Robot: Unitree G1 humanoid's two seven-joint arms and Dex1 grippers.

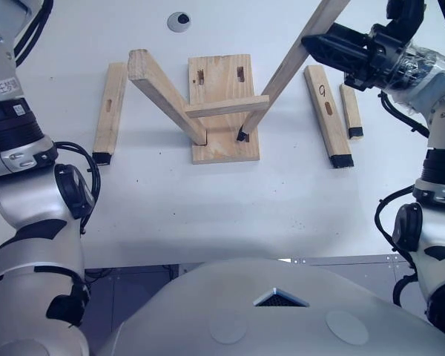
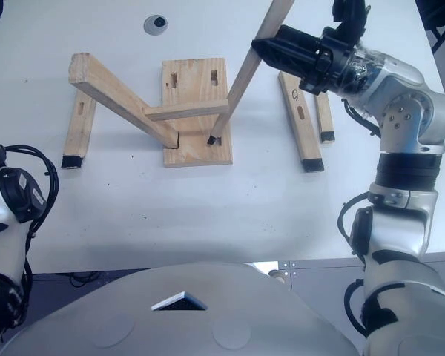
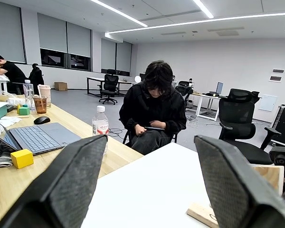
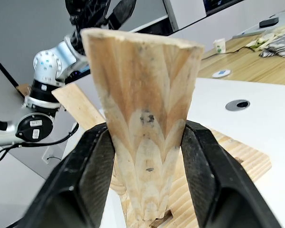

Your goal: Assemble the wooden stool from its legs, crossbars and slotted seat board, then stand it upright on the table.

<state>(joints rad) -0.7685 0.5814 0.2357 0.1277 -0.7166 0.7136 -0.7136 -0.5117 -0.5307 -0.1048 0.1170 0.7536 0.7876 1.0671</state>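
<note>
Across the white table (image 1: 208, 200), you are viewing a partly built stool.

- **Seat board:** The slotted seat board (image 1: 226, 152) is lying flat at mid-table, with two open slots showing at its far end.
- **Right leg:** Your right gripper (image 1: 319, 46) is grasping the right leg (image 1: 278, 81) partway along it, both pads pressing on the wood. The leg is slanting down from the far right. Its black-tipped end is touching the board at the near right slot; how deep it is sitting cannot be told.
- **Left leg:** The left leg (image 1: 167, 96) is standing in the near left slot and leaning toward the far left.
- **Crossbar:** The crossbar (image 1: 226, 107) is reaching from the left leg above the board, its right end still free of the right leg.
- **Spare parts:** One spare leg (image 1: 110, 111) is lying flat left of the board. A second spare leg (image 1: 326, 111) is lying to its right, with a short bar (image 1: 350, 110) just beside it, farther right.
- **Grommet:** A round grommet (image 1: 179, 21) is sitting at the far edge.
- **Left gripper:** Your left gripper (image 3: 152, 180) is hanging released, its fingers (image 3: 71, 185) spread wide and holding nothing.
</note>
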